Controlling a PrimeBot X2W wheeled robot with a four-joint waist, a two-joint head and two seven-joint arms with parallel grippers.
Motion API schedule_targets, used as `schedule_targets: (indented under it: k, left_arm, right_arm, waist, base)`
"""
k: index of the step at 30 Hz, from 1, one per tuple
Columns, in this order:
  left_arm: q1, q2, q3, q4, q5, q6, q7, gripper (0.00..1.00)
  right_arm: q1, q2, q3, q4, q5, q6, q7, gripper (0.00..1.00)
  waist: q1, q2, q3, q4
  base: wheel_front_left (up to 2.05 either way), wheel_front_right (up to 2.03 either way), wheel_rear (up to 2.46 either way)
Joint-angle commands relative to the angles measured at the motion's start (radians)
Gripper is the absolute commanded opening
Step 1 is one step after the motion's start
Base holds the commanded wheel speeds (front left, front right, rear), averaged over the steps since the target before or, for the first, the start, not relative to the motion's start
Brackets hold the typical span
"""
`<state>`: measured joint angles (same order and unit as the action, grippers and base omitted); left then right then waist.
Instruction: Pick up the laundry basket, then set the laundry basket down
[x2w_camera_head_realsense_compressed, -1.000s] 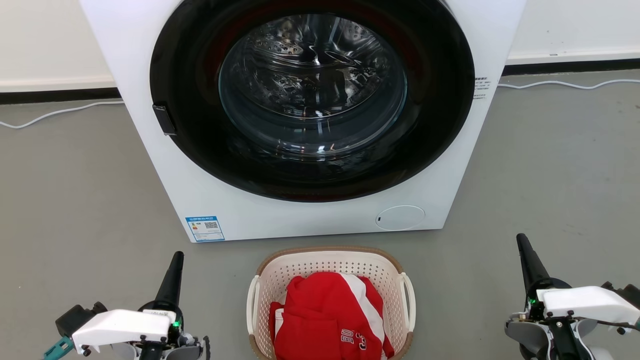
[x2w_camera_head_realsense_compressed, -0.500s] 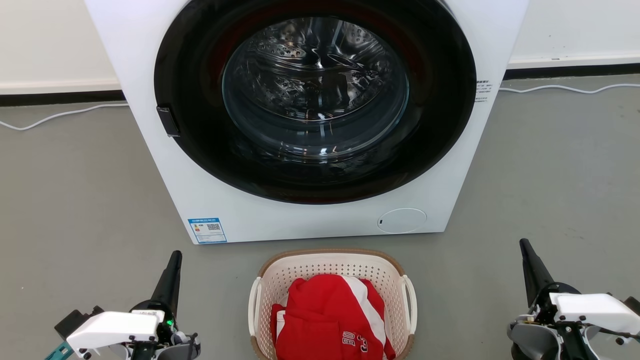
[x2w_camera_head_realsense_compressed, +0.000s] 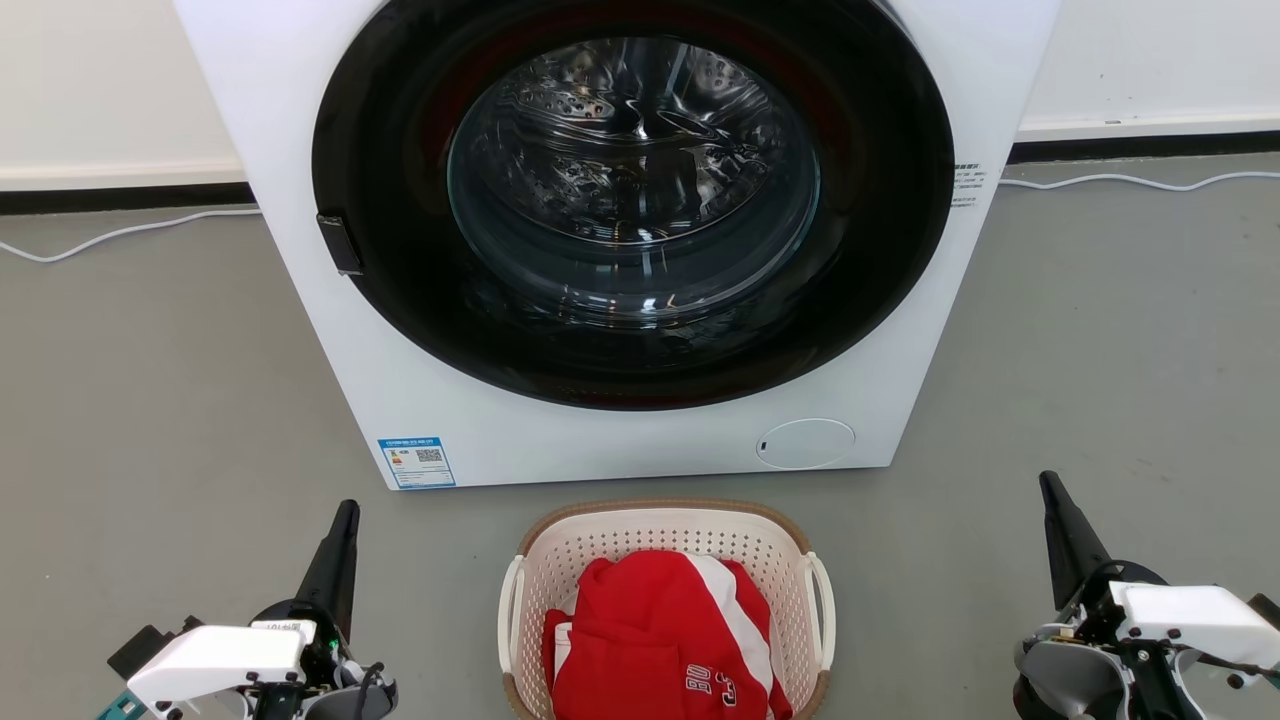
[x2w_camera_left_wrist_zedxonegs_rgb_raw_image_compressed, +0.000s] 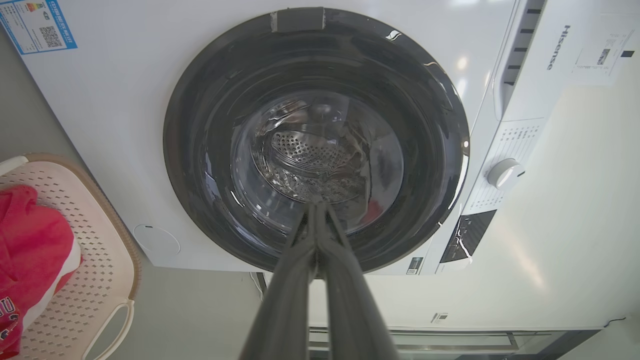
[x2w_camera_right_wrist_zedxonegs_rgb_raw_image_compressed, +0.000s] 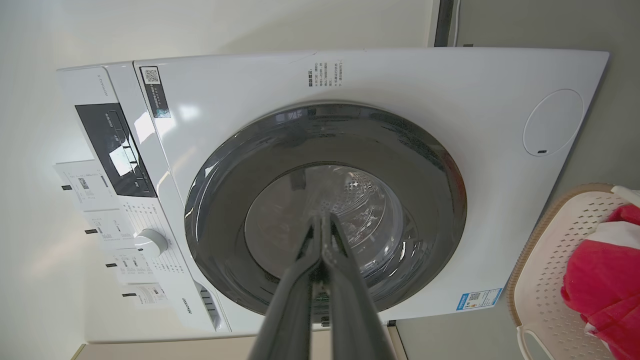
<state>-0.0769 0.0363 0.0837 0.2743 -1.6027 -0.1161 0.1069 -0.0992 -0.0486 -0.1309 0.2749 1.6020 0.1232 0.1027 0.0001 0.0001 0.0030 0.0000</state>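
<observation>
Head view: left gripper (x2w_camera_head_realsense_compressed: 343, 520) at lower left, two long dark fingers pressed together into one spike, nothing held, tip aimed up-frame and leaning slightly right. Right gripper (x2w_camera_head_realsense_compressed: 1052, 490) at lower right, likewise closed and empty, tip leaning slightly left. White wrist housings of both partly cut off by bottom edge.

Rounded-rectangular cream-white perforated plastic laundry basket (x2w_camera_head_realsense_compressed: 600, 530) with brown woven-look rim on grey floor (x2w_camera_head_realsense_compressed: 150, 400), midway between the grippers and well apart from both, just in front of white front-loading washing machine (x2w_camera_head_realsense_compressed: 560, 450). Crumpled red-and-white garment (x2w_camera_head_realsense_compressed: 650, 640) heaped inside. Near end of basket cropped by bottom edge; white lettering on garment cropped, not legible. Top of machine out of frame.

Left wrist view: finger pair meeting at the tips against round dark glass door (x2w_camera_left_wrist_zedxonegs_rgb_raw_image_compressed: 200, 125); basket corner at left edge, mostly out of frame.

Right wrist view: same closed pair over the door; basket corner at lower right, cropped.
</observation>
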Motion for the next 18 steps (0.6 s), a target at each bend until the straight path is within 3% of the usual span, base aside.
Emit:
schedule_targets:
  k: [1,18]
  left_arm:
    - [-0.031,0.014,0.030,-0.029,-0.006,-0.015,0.007,0.00]
    - [-0.031,0.014,0.030,-0.029,-0.006,-0.015,0.006,0.00]
  right_arm:
    - [-0.009,-0.002,0.017,-0.030,0.006,0.008,0.011,0.00]
    - [-0.009,-0.002,0.017,-0.030,0.006,0.008,0.011,0.00]
  waist:
    - [-0.0001,-0.0001,0.000,0.000]
    - [-0.0001,-0.0001,0.000,0.000]
  base:
    - [0.00,0.00,0.00]
    - [0.00,0.00,0.00]
